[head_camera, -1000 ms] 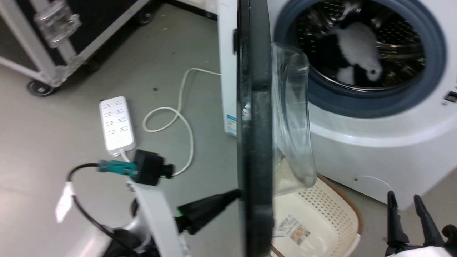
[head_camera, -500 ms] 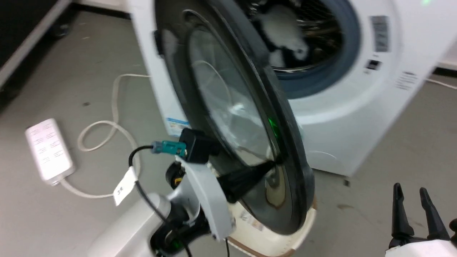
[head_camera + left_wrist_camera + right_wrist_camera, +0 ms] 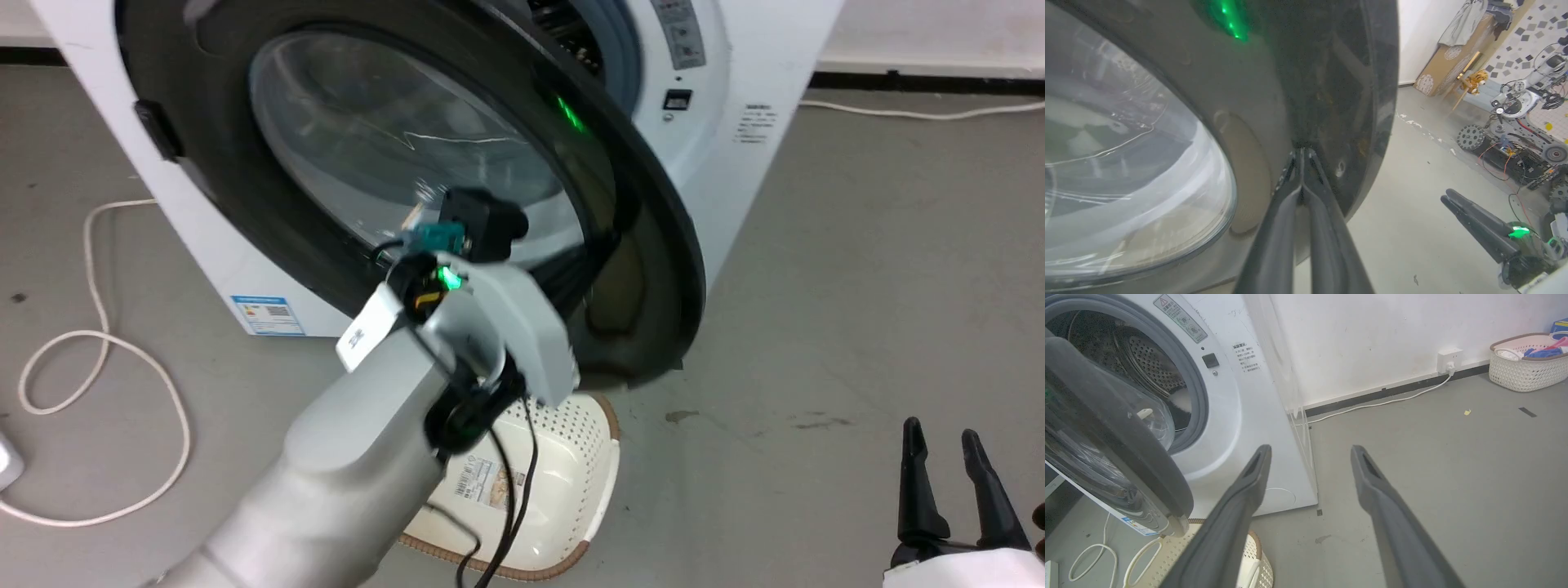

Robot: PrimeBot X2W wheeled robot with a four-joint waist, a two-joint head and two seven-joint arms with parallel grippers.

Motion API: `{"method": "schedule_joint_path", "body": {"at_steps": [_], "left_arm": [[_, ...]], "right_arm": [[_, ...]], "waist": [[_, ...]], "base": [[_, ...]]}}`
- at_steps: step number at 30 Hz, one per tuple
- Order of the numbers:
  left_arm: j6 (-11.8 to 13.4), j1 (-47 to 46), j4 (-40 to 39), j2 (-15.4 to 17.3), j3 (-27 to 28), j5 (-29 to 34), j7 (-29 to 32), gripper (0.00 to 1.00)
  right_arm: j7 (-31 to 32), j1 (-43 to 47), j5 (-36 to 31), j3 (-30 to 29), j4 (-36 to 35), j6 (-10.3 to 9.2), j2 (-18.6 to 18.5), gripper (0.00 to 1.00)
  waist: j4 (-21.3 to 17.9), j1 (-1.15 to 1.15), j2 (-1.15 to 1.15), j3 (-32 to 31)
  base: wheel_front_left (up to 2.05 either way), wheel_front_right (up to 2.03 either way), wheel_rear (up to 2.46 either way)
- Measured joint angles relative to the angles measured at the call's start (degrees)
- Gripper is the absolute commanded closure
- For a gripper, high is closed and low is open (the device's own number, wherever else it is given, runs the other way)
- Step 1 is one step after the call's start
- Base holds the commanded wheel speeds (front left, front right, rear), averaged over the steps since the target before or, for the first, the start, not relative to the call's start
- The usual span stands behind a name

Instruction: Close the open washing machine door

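The washing machine door [image 3: 220, 163] is a big glossy black ring around a clear glass bowl [image 3: 392, 139], and it stands partly open, angled across the drum opening. My left gripper [image 3: 608, 241] is shut, its tips [image 3: 1302, 154] pressed against the outer black face of the door [image 3: 1331, 81] near the free edge. The white washing machine [image 3: 759, 163] stands behind it. From the right wrist, the door [image 3: 1118, 449] stands off the grey gasket [image 3: 1198, 396]. My right gripper [image 3: 943, 441] hangs open and empty at the lower right, away from the door, its fingers [image 3: 1249, 477] spread.
A cream perforated laundry basket [image 3: 563, 482] sits on the floor below the door's lower edge. A white cord [image 3: 98, 359] loops on the floor at left. Another basket [image 3: 1527, 363] with clothes stands by the far wall. Other equipment [image 3: 1515, 122] crowds the room's far side.
The door has swung from edge-on to angled over the drum opening, with my left gripper pushing along on its outer face. The head view has shifted too. The right gripper stays low.
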Motion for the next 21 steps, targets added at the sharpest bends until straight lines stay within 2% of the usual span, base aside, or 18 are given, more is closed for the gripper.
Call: {"method": "schedule_joint_path", "body": {"at_steps": [1,2,3,4,6,10,14,18,19,20,21], "left_arm": [[0.65,-2.21,3.75,-1.7,0.1,1.16,-1.8,1.0],[0.65,-2.21,3.75,-1.7,0.1,1.16,-1.8,1.0],[0.83,-4.53,7.55,-3.27,0.03,2.5,-3.32,1.0],[0.83,-4.53,7.55,-3.27,0.03,2.5,-3.32,1.0],[1.23,-7.65,12.6,-4.92,0.22,3.49,-5.59,1.0],[1.14,-10.72,17.55,-6.21,0.53,3.78,-8.36,1.0],[0.59,-10.87,18.78,-6.77,1.32,2.35,-10.29,1.0],[0.13,-10.16,17.23,-5.63,4.08,-0.12,-14.63,1.0],[0.68,-9.29,15.57,-3.5,6.1,-0.1,-16.89,1.0],[0.68,-9.29,15.57,-3.5,6.1,-0.1,-16.89,1.0],[1.64,-8.55,14.5,-2.08,7.58,0.25,-17.73,1.0]], "right_arm": [[0.0,0.0,0.0,0.0,0.0,0.0,0.0,0.0],[0.0,0.0,0.0,0.0,0.0,0.0,0.0,0.0],[0.0,-0.01,0.0,-0.03,0.0,0.0,0.0,0.0],[0.0,-0.01,0.0,-0.03,0.0,0.0,0.0,0.0],[0.0,-0.23,-0.01,0.04,-0.01,0.0,0.01,0.0],[0.0,-0.74,-0.02,0.32,0.1,0.0,0.01,0.0],[0.0,-0.88,-0.02,0.34,0.36,0.0,0.01,0.0],[0.0,-0.53,-0.13,0.1,0.77,0.0,0.01,0.0],[0.0,0.16,-0.22,-0.09,0.79,0.0,-0.01,0.0],[0.0,0.16,-0.22,-0.09,0.79,0.0,-0.01,0.0],[0.0,0.51,-0.29,-0.08,0.79,0.0,0.01,0.0]], "waist": [[-0.7,0.0,0.0,0.36],[-0.7,0.0,0.0,0.36],[-0.98,0.0,0.0,0.74],[-0.98,0.0,0.0,0.74],[-1.1,0.0,0.0,0.97],[-0.82,0.0,0.0,0.75],[-0.46,0.0,0.0,-0.24],[0.5,-0.01,0.0,-2.03],[1.18,-0.01,0.0,-2.94],[1.18,-0.01,0.0,-2.94],[1.58,-0.01,0.0,-3.34]], "base": [[0.0,0.0,0.0],[0.0,0.0,0.0],[0.0,0.0,0.0],[0.0,0.0,0.0],[0.0,0.0,0.0],[0.0,0.0,0.0],[0.0,0.0,0.0],[0.0,0.0,0.0],[0.0,0.0,0.0],[0.0,0.0,0.0],[0.0,0.0,0.0]]}}
